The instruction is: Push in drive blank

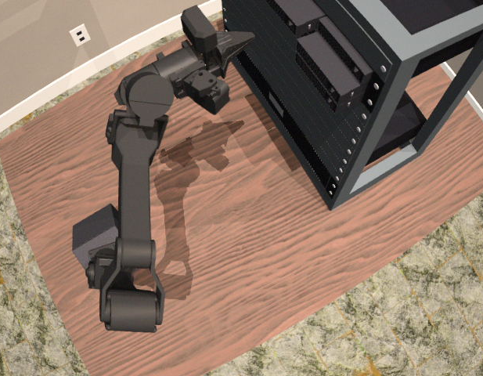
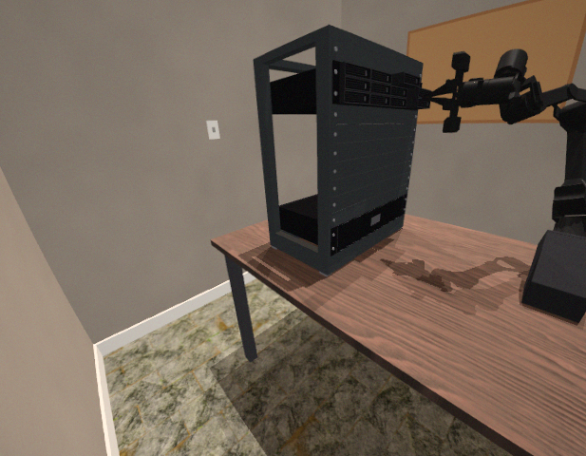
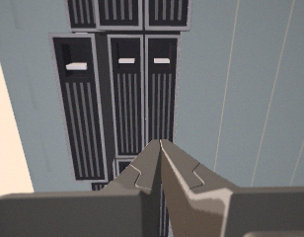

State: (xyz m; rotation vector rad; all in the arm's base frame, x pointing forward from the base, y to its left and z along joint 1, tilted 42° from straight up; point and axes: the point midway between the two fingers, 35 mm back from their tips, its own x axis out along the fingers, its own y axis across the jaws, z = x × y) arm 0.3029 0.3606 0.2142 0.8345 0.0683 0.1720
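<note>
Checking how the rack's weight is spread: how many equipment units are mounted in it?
2. One unit sits at the top of the rack and carries the drive blanks. The other sits at the bottom. Through the open side, nothing shows between them.
</note>
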